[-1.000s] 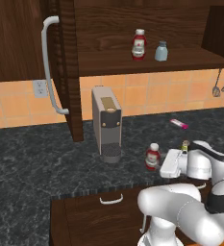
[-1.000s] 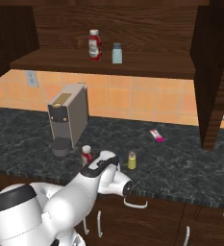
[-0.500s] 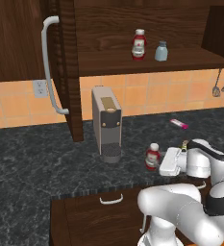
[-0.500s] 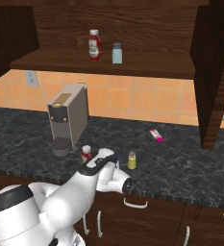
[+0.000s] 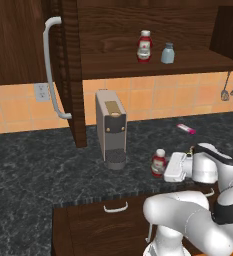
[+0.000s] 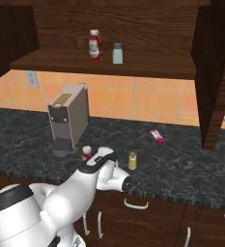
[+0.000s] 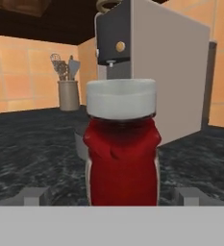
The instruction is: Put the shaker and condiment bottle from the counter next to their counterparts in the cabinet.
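Red condiment bottle base cut off

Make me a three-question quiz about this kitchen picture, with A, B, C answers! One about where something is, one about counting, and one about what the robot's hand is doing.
1. Where is the pale blue-grey shaker?
A. on the cabinet shelf
B. in a drawer
C. on the floor

2. How many red bottles with white caps are there?
A. one
B. two
C. four

3. How is the gripper?
A. shut on a spoon
B. shut on the tube
C. open

Answers: 1 A, it stands beside a red bottle up there. 2 B, one on the shelf, one condiment bottle on the counter. 3 C, its fingertips stand apart on either side of the bottle.
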